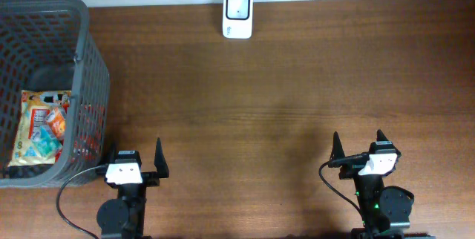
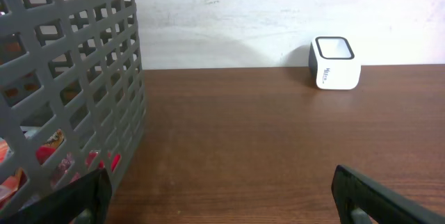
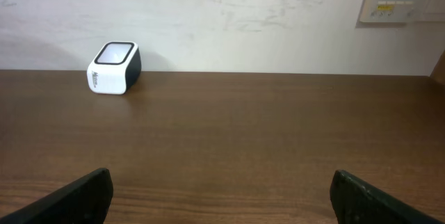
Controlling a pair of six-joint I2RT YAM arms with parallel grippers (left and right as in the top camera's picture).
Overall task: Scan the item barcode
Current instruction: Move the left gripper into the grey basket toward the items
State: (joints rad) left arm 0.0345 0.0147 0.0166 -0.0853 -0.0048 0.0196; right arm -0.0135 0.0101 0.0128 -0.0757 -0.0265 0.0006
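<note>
left gripper (image 1: 135,157): wide open, holding nothing
right gripper (image 1: 358,146): wide open, holding nothing
snack packet (image 1: 38,126): lying inside basket (image 1: 95,68) — far left
scanner (image 1: 238,14): back edge of table (image 1: 260,105)

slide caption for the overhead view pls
Left claw and right claw open; snack packet in basket, scanner across the table.

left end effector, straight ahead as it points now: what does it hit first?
Likely the back wall: the grey basket's side lies just left of the left-side finger's line, depth unclear. Between the fingers, bare table looks free to the back wall.
</note>
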